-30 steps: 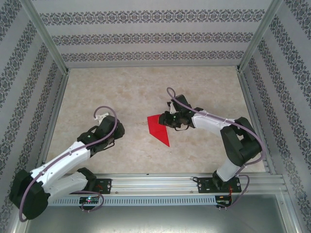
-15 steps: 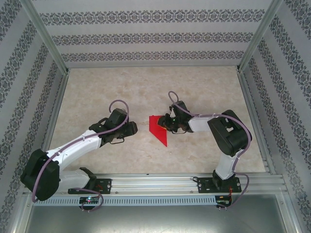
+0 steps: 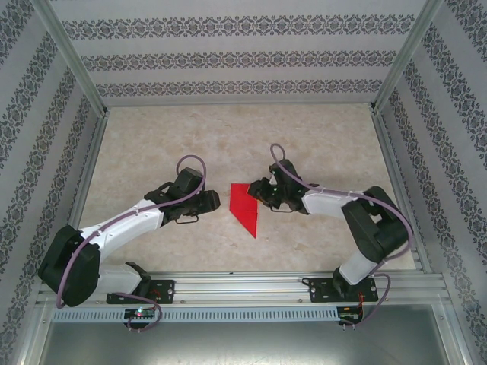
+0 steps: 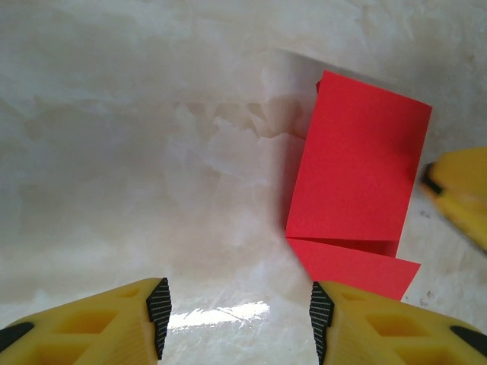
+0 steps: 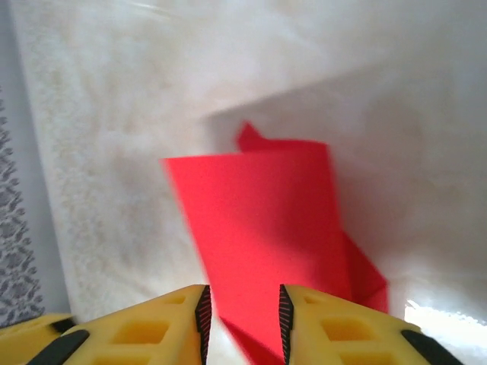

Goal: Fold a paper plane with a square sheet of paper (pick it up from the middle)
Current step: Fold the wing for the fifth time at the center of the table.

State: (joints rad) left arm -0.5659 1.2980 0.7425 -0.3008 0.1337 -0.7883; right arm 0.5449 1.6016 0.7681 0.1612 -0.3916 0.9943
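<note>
Folded red paper (image 3: 245,207) lies on the marble-look table (image 3: 152,137); the right gripper (image 5: 242,323) is closing on its edge, while the left gripper (image 4: 236,319) hovers spread beside it, empty.

no readable text, label or number shows anywhere.

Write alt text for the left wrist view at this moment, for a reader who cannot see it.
A folded red sheet of paper lies on a pale marbled table, up and to the right of the left gripper, whose yellow fingers stand apart with nothing between them. A yellow fingertip of the right gripper enters from the right edge beside the paper.
</note>
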